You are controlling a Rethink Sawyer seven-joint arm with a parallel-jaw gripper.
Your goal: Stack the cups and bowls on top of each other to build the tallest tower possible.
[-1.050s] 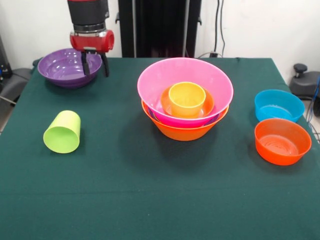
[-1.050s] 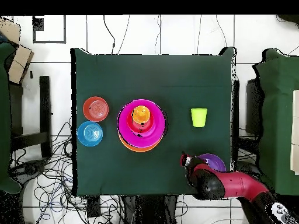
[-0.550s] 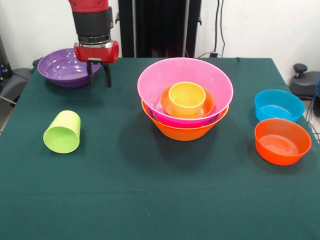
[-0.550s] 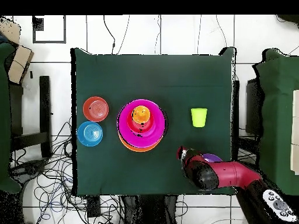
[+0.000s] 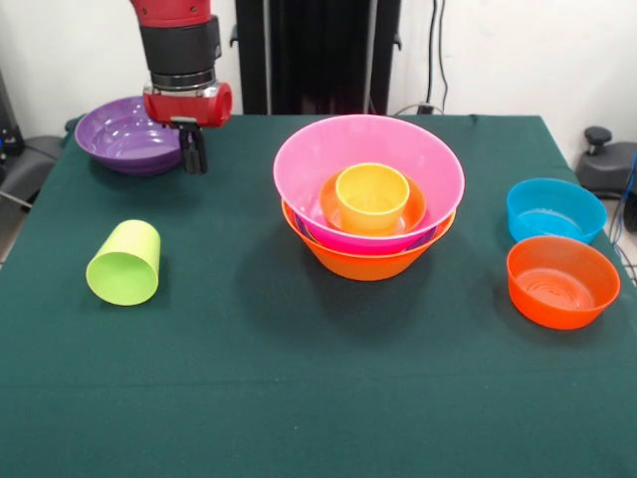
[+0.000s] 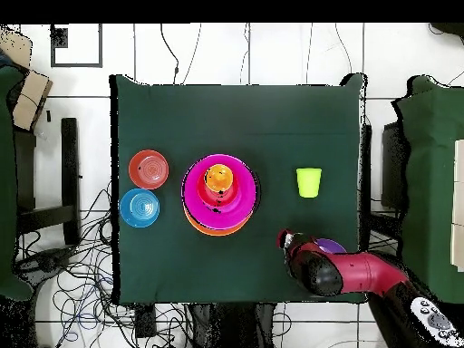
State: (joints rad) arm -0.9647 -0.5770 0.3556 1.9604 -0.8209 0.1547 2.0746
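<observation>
Cloth of dark green covers the table (image 5: pixel 299 398), and nearest me on the left lies the lime-green cup (image 5: pixel 124 262), tipped on its side with its open mouth turned toward me, well apart from everything else. Over on the right, at about the same depth, sits a red-orange bowl (image 5: pixel 562 281), upright, and just behind it, close to touching, the blue bowl (image 5: pixel 554 210). In the middle stands the tower (image 5: pixel 368 196): a yellow-orange bowl (image 5: pixel 366 259) at the base, the large pink bowl (image 5: pixel 369 164) nested in it, a thin purple edge showing between the two, then a small red-orange bowl (image 5: pixel 408 204) inside the pink, and the yellow cup (image 5: pixel 372 196) standing upright in the very centre. From above, the same pile shows as rings of colour with the cup in the middle. Farther back on the left rests a wide purple bowl (image 5: pixel 129 135), by itself near the table's far corner. The gripper (image 5: pixel 193 157) hangs just beside that bowl's right rim, its two dark fingers drawn together with no real gap between them and nothing held. Whether the tips touch the cloth I cannot tell. In the overhead view the red arm (image 6: pixel 362 272) covers most of the purple bowl.
</observation>
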